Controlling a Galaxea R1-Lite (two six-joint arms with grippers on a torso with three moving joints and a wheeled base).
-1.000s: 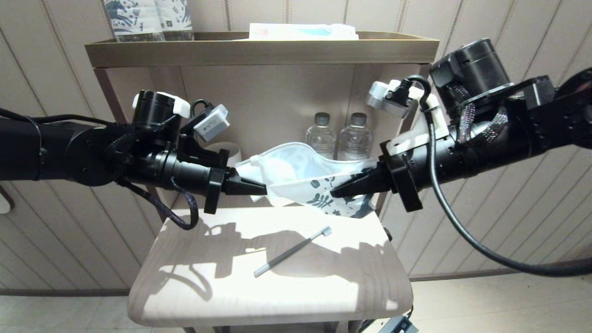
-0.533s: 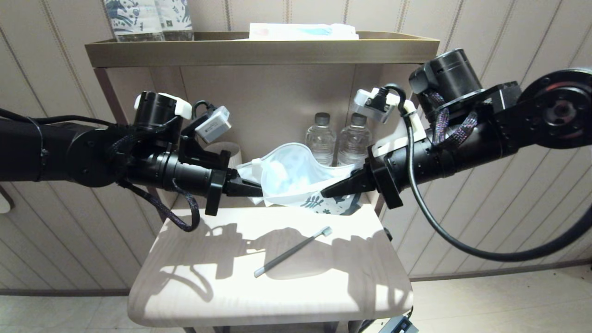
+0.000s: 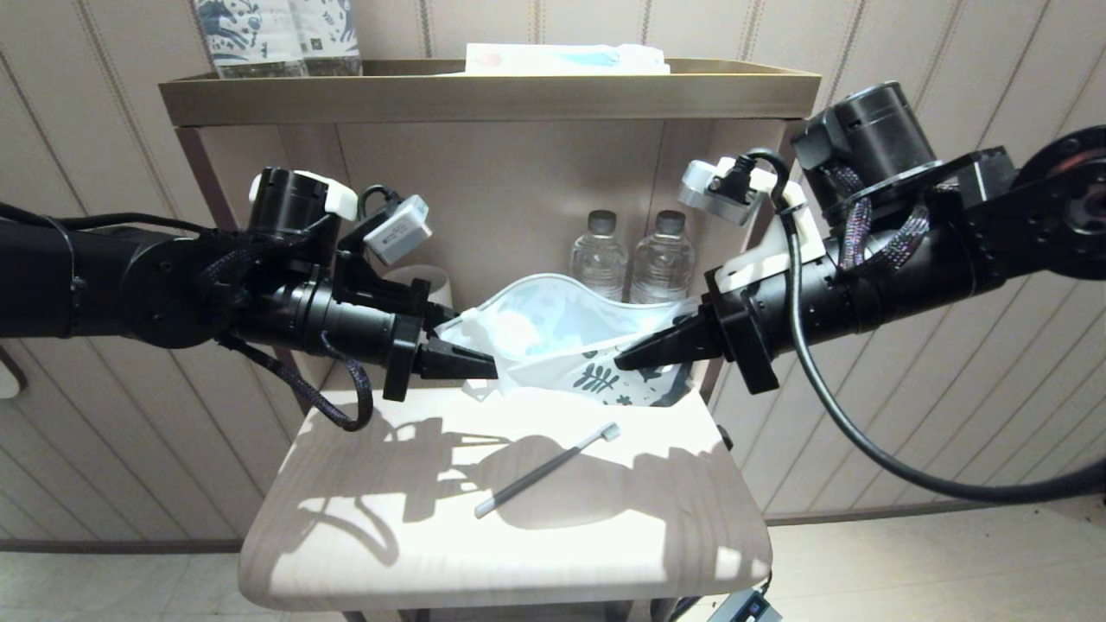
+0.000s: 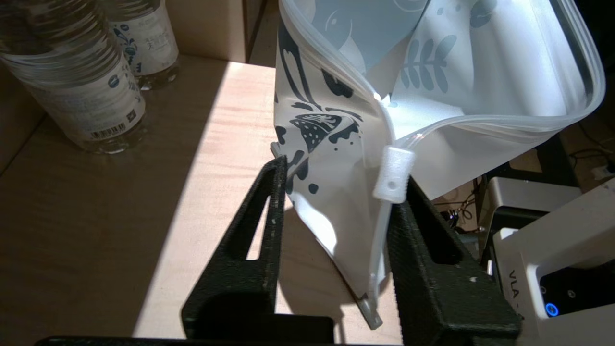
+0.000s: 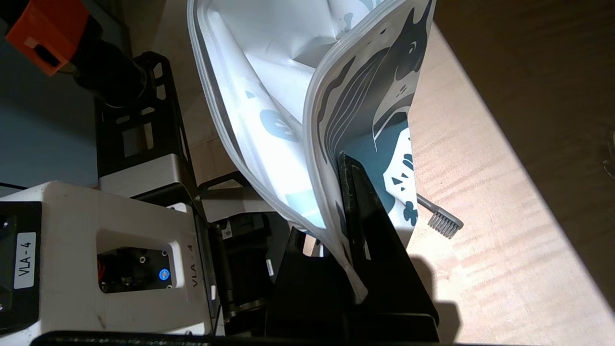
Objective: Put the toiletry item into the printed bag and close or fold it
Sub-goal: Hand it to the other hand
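The printed bag (image 3: 562,333), white with dark blue leaf print, hangs with its mouth open above the back of the wooden table (image 3: 346,553). My right gripper (image 3: 626,356) is shut on the bag's printed end (image 5: 269,72). My left gripper (image 3: 484,367) stands open at the other end. That corner of the bag (image 4: 432,72) hangs loose between the jaws, and the white zip slider (image 4: 394,175) rests against one fingertip. The toiletry item (image 3: 544,471), a slim grey toothbrush, lies diagonally on the table below the bag. Its bristle head (image 5: 444,225) shows just past the right gripper.
Two water bottles (image 3: 598,255) (image 3: 665,250) stand behind the bag in the shelf unit. A white cup (image 3: 423,281) sits behind the left gripper. On the top tray (image 3: 484,95) are upright blue-patterned packages (image 3: 276,34) and a flat white packet (image 3: 566,59).
My left gripper has opened and let go of the bag's corner, which now hangs loose between its jaws. The right arm swung in towards the left, then back out, keeping its grip.
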